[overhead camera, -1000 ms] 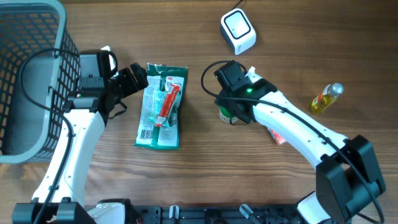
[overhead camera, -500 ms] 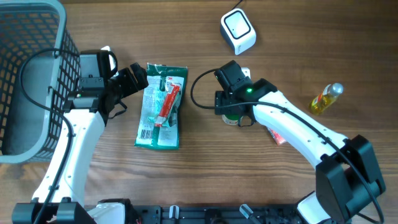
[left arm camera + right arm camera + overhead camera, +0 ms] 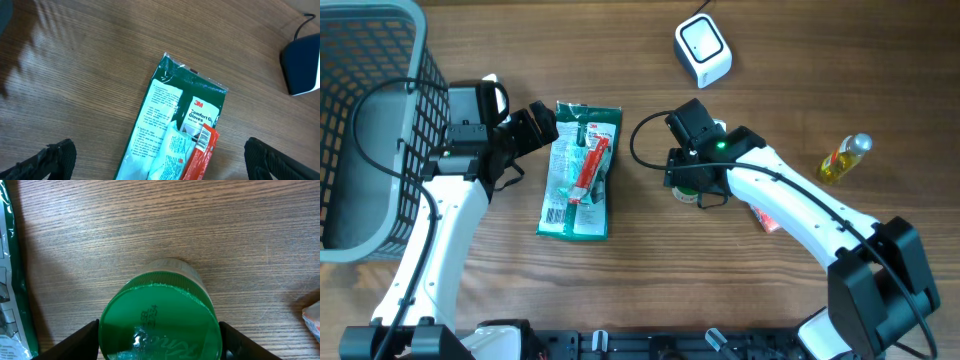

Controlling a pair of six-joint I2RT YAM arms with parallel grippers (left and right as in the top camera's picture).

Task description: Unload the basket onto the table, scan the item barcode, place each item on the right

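Your left gripper (image 3: 542,124) hasn't moved in the last second. Its jaws are spread wide, just left of the glove packet (image 3: 578,170) lying flat on the table (image 3: 650,270). Your right gripper (image 3: 160,341) has shifted only slightly, its cable loop drawn smaller. That arm reaches in from the right with the wrist pointing down, jaws pinching the sides of the green-lidded jar (image 3: 160,305), which stands near the scanner (image 3: 703,50).

My fingers (image 3: 82,341) look matt black, the green jar lid (image 3: 160,325) is glossy moulded plastic with a finely ribbed rim, the table (image 3: 200,220) is matt, grained wood, the glove packet (image 3: 170,115) is shiny, crinkled film, the scanner (image 3: 703,50) is smooth white plastic, and the basket (image 3: 370,60) is grey plastic mesh.
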